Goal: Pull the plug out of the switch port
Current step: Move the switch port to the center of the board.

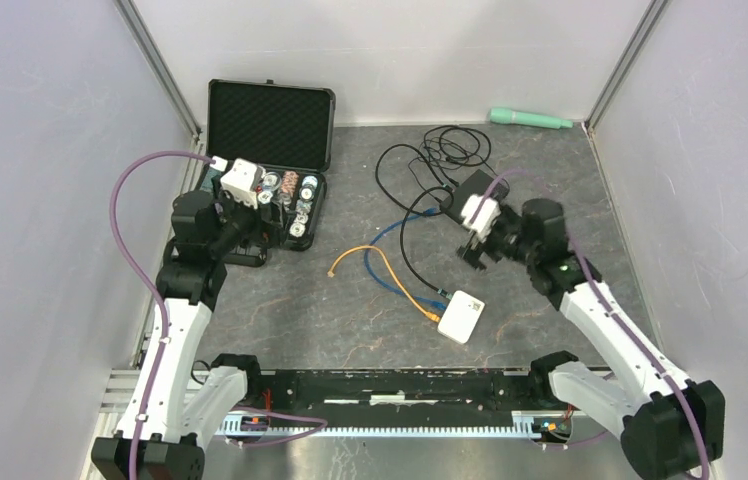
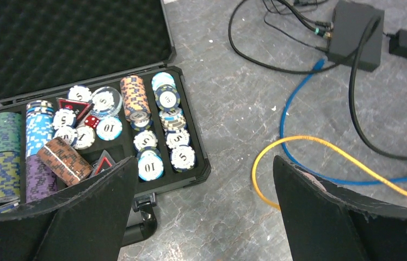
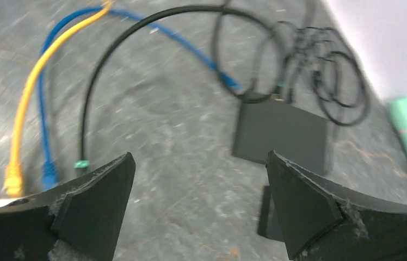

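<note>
The plugs sit very close together, so I think the claw could pinch the wrong one, or two at once. The white switch (image 1: 461, 316) looks small and light. If nothing holds it down, a pull may just drag it across the tabletop (image 1: 350, 330) and the plug may stay in. The loose cable loops could also catch on a finger.

The right claw (image 3: 200, 163) is spread wide apart and holds nothing. The switch is near it but not between its fingers. It lies down by the claw's left finger, mostly hidden there. A yellow plug (image 3: 12, 179), a blue plug (image 3: 49, 173) and a green-tipped plug (image 3: 81, 163) go into it side by side. I cannot tell which one is meant.

The left claw (image 2: 205, 163) is wide apart and empty too. It is just beside the poker chip case (image 2: 71, 43), and the switch is well off to its right.
</note>
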{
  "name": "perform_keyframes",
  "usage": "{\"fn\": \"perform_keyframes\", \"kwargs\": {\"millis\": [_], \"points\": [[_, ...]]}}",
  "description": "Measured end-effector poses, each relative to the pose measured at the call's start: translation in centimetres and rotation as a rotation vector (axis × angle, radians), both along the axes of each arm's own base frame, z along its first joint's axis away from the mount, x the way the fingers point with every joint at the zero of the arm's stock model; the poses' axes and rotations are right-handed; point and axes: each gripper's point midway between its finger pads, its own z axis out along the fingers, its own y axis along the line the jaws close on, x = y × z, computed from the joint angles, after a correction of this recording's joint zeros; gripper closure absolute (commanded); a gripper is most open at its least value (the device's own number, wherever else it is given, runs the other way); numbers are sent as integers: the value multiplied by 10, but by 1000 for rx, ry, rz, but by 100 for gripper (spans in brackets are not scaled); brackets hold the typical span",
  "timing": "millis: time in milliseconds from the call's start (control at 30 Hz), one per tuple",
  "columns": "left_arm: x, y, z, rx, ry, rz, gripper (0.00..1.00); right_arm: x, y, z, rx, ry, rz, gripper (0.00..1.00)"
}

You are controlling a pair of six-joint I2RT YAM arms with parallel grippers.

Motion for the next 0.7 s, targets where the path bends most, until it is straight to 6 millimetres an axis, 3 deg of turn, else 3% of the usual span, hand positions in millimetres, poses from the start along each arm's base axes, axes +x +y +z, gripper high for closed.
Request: {"fn": "perform_keyframes", "kwargs": {"millis": [100, 167, 233, 333, 500, 700], "points": [[-3, -3, -7, 30, 17, -38, 0, -23, 17, -36, -102, 41, 100, 2], [-4, -6, -11, 35, 31, -62, 0, -40, 14, -73, -165, 111, 127, 2], [-5, -8, -14, 38, 38, -83, 0, -48, 15, -90, -188, 149, 142, 1], [-5, -13, -17, 39, 45, -119, 0, -58, 23, -116, -227, 225, 183, 10], [-6, -18, -20, 37, 54, -152, 0, -68, 37, -146, -292, 319, 240, 22], [-7, -21, -20, 35, 53, -175, 0, -62, 45, -147, -320, 317, 243, 27]]}}
